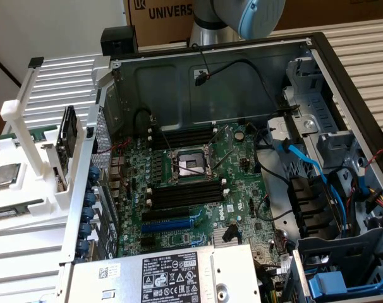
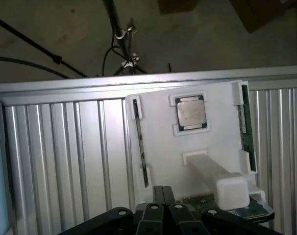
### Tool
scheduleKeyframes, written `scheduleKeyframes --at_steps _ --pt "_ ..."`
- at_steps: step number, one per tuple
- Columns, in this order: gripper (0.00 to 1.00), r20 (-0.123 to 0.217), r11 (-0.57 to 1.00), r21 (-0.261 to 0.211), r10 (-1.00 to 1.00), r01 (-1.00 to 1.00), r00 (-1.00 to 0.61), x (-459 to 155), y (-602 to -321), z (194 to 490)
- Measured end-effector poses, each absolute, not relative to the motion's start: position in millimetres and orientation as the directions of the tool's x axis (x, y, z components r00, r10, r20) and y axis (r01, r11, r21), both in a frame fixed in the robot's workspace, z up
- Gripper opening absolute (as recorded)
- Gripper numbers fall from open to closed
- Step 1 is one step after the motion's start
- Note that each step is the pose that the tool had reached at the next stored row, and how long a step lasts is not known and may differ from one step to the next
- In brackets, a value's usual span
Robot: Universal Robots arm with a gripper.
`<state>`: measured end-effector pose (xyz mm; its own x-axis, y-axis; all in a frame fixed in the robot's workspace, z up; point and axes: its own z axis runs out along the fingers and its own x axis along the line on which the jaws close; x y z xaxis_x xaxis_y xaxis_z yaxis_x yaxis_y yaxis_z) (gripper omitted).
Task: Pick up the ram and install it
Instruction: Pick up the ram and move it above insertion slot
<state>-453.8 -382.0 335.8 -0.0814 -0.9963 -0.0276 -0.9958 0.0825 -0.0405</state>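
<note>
Ram [image 2: 245,128] sits in the white tray [image 2: 160,132], not picked up yet. My end effector [image 2: 159,195] hangs above the tray, pinched shut and holding nothing. Slots [image 1: 181,193] in the computer [image 1: 242,82] wait empty.

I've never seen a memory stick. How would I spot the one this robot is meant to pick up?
Find the white holder beside the open computer case. Along one edge of it the ram sits in a groove. It is a long, thin green strip, unlike the square silvery processor chip and the chunky white post nearby.
</note>
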Motion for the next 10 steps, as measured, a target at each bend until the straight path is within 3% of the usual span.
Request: scheduleKeyframes --at_steps 10 --pt "0.1 -0.028 0.047 -0.042 -0.999 -0.998 -0.046 -456.4 -383.9 319.0"
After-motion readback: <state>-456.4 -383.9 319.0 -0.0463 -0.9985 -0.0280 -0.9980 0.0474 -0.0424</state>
